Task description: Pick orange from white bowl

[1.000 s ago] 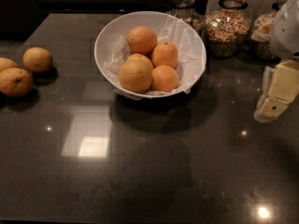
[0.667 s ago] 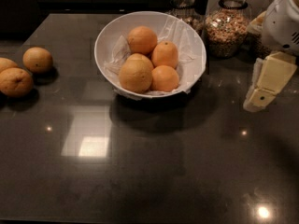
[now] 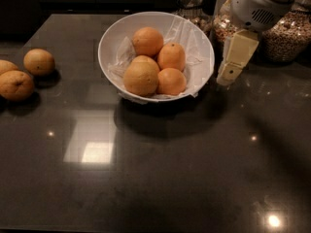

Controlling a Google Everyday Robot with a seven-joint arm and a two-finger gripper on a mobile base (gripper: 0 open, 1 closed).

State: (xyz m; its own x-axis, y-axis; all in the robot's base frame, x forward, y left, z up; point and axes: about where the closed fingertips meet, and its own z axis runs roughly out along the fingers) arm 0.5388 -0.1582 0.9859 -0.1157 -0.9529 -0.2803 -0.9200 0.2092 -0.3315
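Camera view: gripper [image 3: 228,74] just beside white bowl [image 3: 108,47] rim, seemingly clear of it; grip state not discernible. Target orange [image 3: 171,81] in bowl, unpicked; reach, grasp, lift outstanding.

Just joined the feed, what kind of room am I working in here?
Probably a kitchen or pantry counter: dark polished countertop, glass jars of grain at the back, a white bowl of oranges. The gripper hangs beside the bowl, near the jars.
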